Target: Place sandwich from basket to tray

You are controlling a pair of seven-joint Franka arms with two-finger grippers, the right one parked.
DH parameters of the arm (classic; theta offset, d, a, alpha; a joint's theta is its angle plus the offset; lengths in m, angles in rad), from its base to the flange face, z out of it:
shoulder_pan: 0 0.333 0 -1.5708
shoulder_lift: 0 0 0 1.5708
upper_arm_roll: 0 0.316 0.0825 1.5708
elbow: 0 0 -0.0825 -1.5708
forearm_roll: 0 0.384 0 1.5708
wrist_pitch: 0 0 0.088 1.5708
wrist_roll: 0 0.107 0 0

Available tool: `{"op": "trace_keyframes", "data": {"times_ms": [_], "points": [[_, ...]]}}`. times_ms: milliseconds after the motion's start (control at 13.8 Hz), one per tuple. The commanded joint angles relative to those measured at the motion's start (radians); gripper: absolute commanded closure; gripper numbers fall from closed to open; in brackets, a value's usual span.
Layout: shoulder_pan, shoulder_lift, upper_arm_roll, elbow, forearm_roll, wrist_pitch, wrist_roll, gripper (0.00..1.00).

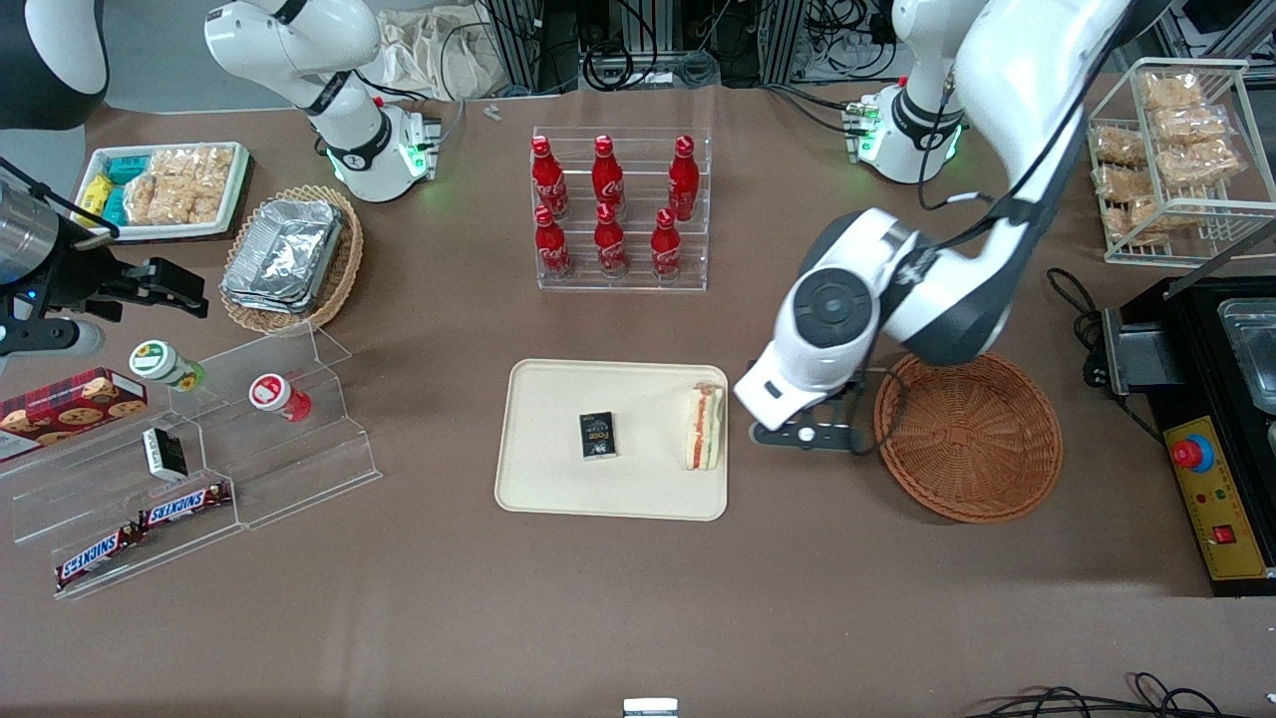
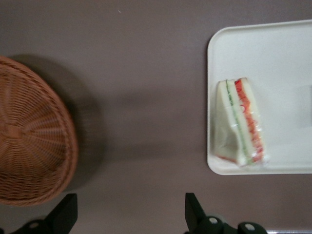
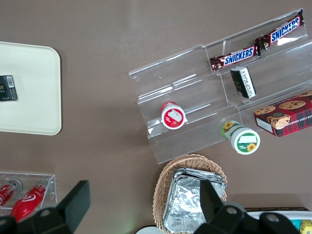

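One bench (image 1: pixel 638 598): brown, carries everything.
Tray (image 1: pixel 558 479): cream, flat on the bench near the basket.
Basket (image 1: pixel 972 439): orange-brown wicker, nothing in it.
Tool (image 2: pixel 130 214): fingers spread wide, gripping nothing, above bare bench between basket and tray.
Sandwich (image 1: pixel 704 427): on the tray, at the edge nearest the basket.
Small black box (image 1: pixel 597 436): mid-tray.

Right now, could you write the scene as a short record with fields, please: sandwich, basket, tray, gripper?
sandwich: the sandwich lies on the tray, at the edge nearest the basket
basket: the basket holds nothing, beside the tray
tray: the tray also carries a small black box
gripper: the gripper is above the bare table between basket and tray, jaws open, holding nothing
task state: sandwich already on the tray
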Motion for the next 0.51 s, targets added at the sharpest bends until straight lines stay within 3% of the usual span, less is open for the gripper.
{"op": "trace_keyframes", "data": {"times_ms": [0,436], "points": [[0.083,-0.105,-0.013,-0.020,-0.052,-0.075,0.140,0.01],[0.250,-0.279,-0.010,-0.016,-0.075,-0.260,0.303,0.00]]}}
